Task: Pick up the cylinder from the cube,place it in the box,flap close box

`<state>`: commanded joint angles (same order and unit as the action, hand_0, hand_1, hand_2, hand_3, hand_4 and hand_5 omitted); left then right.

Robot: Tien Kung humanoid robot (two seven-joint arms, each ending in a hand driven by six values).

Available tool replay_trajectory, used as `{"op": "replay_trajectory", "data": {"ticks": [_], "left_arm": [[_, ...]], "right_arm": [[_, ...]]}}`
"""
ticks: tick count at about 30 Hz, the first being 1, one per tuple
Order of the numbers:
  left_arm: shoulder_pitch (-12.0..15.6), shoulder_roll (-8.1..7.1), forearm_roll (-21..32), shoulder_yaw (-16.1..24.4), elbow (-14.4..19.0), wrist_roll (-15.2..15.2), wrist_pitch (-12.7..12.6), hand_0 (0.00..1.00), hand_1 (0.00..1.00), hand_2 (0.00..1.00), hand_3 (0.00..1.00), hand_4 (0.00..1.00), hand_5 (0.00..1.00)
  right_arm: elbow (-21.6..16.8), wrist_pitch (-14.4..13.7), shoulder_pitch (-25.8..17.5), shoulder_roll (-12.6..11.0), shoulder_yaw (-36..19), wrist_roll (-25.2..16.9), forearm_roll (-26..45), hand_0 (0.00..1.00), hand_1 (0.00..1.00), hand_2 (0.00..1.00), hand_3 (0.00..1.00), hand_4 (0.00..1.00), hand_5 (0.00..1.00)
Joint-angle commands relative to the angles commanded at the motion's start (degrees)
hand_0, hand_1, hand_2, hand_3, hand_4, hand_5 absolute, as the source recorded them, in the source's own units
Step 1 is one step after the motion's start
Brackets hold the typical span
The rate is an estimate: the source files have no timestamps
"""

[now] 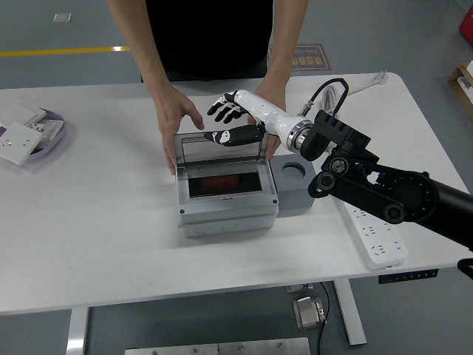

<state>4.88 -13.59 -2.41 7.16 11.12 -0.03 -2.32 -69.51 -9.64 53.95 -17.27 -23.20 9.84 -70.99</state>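
The grey box (225, 211) stands mid-table with its clear flap (222, 151) standing open at its rear edge. Through the box's opening the orange cylinder (222, 183) shows inside. My right hand (228, 122), white with black fingers, hovers open over the box's rear edge, with its thumb (235, 137) at or just above the flap. To the right, against the box, is the dark grey cube (294, 191), its round hole bare. A person's hand (176, 115) rests at the box's rear left corner. The person's other hand (272, 95) is behind my wrist.
A white power strip (377, 237) lies right of the cube, partly under my right arm. A coiled white cable (331, 100) is at the back right. A purple dish (58, 137) with white socket parts sits at the far left edge.
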Motion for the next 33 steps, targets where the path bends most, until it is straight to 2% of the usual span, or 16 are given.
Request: {"op": "replay_trajectory", "data": {"ticks": [4, 13, 20, 23, 28, 33], "left_arm": [[-0.02, 0.01, -0.16, 0.18, 0.00, 0.00, -0.01, 0.629, 0.647, 0.625, 0.668, 0.722, 0.253], [0.27, 0.10, -0.35, 0.57, -0.04, 0.04, -0.02, 0.629, 0.647, 0.625, 0.668, 0.722, 0.253], [0.29, 0.13, -0.74, 1.08, -0.04, 0.04, -0.02, 0.629, 0.647, 0.625, 0.668, 0.722, 0.253], [0.29, 0.14, -0.94, 1.29, -0.01, 0.06, -0.06, 0.629, 0.647, 0.625, 0.668, 0.722, 0.253], [0.09, 0.16, -1.54, 2.06, 0.03, 0.07, -0.17, 0.629, 0.647, 0.625, 0.668, 0.722, 0.253], [0.13, 0.14, -1.38, 1.89, 0.06, 0.11, -0.34, 0.629, 0.647, 0.625, 0.668, 0.722, 0.253]], "right_arm": [[-1.10, -0.12, -0.34, -0.93, 0.54, 0.34, -0.69, 0.680, 0.611, 0.638, 0.671, 0.786, 0.388], [-10.71, -0.66, -4.50, -5.03, 0.94, 2.06, -5.73, 0.670, 0.606, 0.633, 0.669, 0.777, 0.386], [-16.69, -1.61, -7.77, -6.33, 1.14, 2.99, -8.90, 0.665, 0.605, 0.634, 0.669, 0.772, 0.391], [-17.84, -2.19, -8.73, -6.36, 1.20, 3.49, -10.13, 0.665, 0.606, 0.633, 0.669, 0.768, 0.393], [-17.15, -1.75, -10.30, -6.09, 2.14, 4.09, -10.94, 0.665, 0.606, 0.633, 0.669, 0.768, 0.393], [-17.48, -1.25, -11.36, -7.10, 0.60, 4.25, -11.29, 0.655, 0.604, 0.630, 0.668, 0.754, 0.399]]}}
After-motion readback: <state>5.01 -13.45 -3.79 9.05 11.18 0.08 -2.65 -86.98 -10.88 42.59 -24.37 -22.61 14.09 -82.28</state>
